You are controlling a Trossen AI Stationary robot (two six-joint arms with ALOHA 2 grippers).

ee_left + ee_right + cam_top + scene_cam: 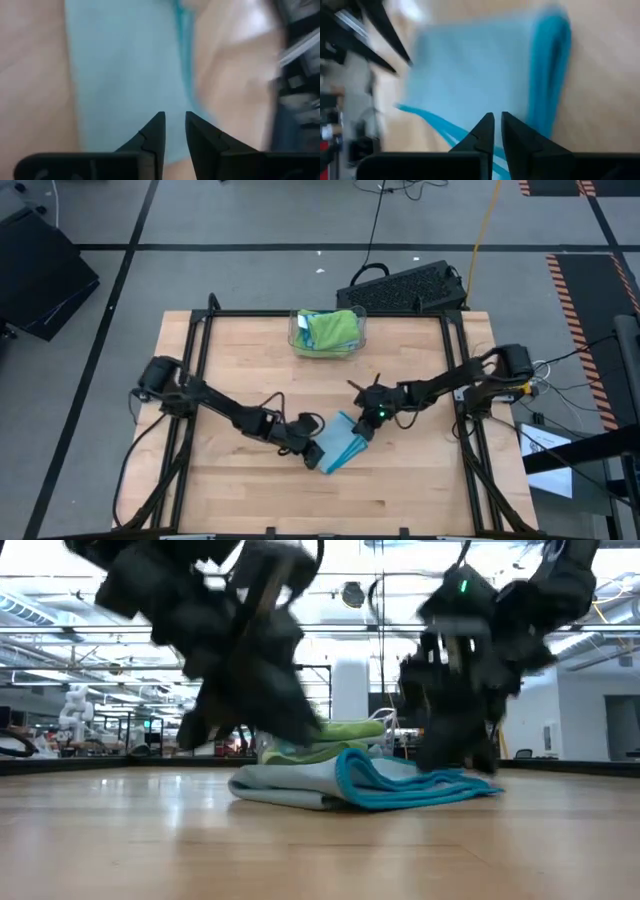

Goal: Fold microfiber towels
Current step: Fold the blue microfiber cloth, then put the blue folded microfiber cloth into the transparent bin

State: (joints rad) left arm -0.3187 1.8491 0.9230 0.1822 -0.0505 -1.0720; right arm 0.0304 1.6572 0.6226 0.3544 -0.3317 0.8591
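**Blue towel lying soft and half folded near the table's front edge**

Nearest of all, seen level across the wood, the light blue towel lies in a low, rumpled fold, its darker stitched hem curling along the top layer. From above it sits a little forward of the table's middle, toward the front edge, with both arms meeting over it.

Down at its left end is the left gripper, fingers drawn close with only a narrow gap, hanging over pale cloth in its own wrist view; I cannot see cloth pinched between them. At the towel's back right corner is the right gripper, fingers nearly together, and again no fold shows clearly between the tips. Whether either has hold of anything, I cannot tell.

Back by the rear edge stands the clear bin with lime green towels heaped inside and a bit of blue showing.

To my eye this cloth is light, limp and slack: it will sag, drag and bunch rather than keep a crease, though it should not slip much on the wood. The sensible place to take it looks like the hemmed corners, one per gripper, pinching a single layer so the sheet lifts flat.
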